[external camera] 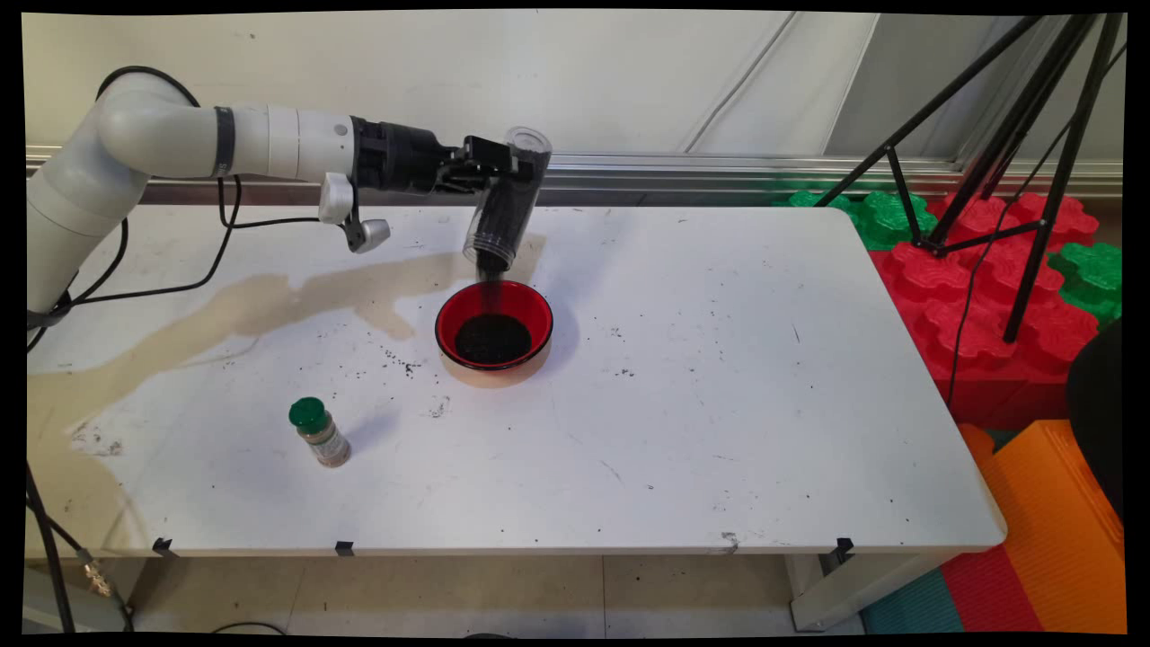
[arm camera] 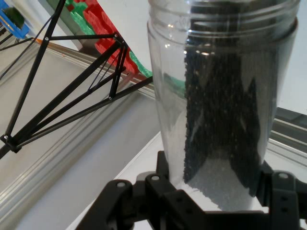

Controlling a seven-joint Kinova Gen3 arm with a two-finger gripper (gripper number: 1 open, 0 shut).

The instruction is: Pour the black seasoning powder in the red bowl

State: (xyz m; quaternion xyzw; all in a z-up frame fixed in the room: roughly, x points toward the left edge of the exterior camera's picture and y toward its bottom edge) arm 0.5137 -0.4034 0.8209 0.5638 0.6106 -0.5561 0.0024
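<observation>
My gripper (external camera: 497, 169) is shut on a clear plastic jar (external camera: 506, 202) that is tipped mouth-down above the table. Black grains fall from its mouth in a thin stream into a red bowl (external camera: 493, 305) directly below, where a dark heap (external camera: 491, 338) lies. In the hand view the jar (arm camera: 220, 96) fills the middle, with black grains clinging along its inside, and the gripper (arm camera: 211, 191) clamps it near its base.
A small spice bottle with a green cap (external camera: 318, 431) stands near the table's front left. The arm's tan shadow (external camera: 225, 314) runs across the left of the table. Scattered black grains (external camera: 404, 364) lie beside the bowl. A black tripod (external camera: 1006, 135) and red foam blocks (external camera: 988, 296) stand right.
</observation>
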